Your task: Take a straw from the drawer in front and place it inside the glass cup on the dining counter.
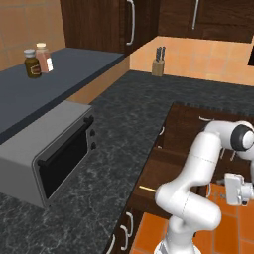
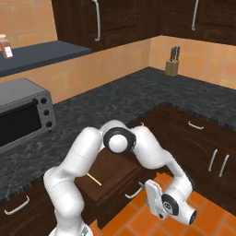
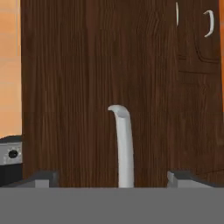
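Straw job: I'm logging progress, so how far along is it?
Done: the drawer stands pulled out, the straw lying inside. In hand: the gripper is open, fingers either side of the drawer's silver handle, holding nothing. Left: pick up the straw and carry it to the glass cup.
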{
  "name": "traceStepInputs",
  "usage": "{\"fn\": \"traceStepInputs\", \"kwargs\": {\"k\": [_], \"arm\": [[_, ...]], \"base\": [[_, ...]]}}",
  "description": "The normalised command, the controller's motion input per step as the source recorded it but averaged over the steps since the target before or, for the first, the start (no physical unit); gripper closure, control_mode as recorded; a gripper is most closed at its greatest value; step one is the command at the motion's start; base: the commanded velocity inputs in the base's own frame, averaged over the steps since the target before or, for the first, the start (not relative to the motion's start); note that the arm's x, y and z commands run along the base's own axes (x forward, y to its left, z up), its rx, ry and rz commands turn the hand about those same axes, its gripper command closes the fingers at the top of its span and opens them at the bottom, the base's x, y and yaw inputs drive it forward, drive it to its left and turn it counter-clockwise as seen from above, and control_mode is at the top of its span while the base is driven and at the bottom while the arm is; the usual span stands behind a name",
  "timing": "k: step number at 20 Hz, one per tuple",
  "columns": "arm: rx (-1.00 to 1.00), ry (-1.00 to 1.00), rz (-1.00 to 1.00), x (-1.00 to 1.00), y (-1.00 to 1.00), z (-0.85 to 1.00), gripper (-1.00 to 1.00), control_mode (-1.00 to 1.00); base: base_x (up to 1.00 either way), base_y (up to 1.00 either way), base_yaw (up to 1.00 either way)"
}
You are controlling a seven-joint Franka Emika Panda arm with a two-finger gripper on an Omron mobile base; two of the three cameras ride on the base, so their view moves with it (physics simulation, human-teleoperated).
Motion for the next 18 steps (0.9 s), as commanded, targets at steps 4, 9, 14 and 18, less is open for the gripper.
{"fn": "traceStepInputs", "kwargs": {"k": [4,9,14,18], "arm": [[-0.22,0.0,0.0,-0.58,0.06,0.96,-1.0,-1.0],[-0.28,0.0,0.0,-0.23,0.23,1.0,-1.0,-1.0],[-0.26,0.03,0.02,0.01,0.36,1.0,-1.0,-1.0],[-0.14,0.16,0.08,0.18,0.46,0.78,-1.0,-1.0]], "base": [[0.0,0.0,0.0],[0.0,0.0,0.0],[0.0,0.0,0.0],[0.0,0.0,0.0]]}}
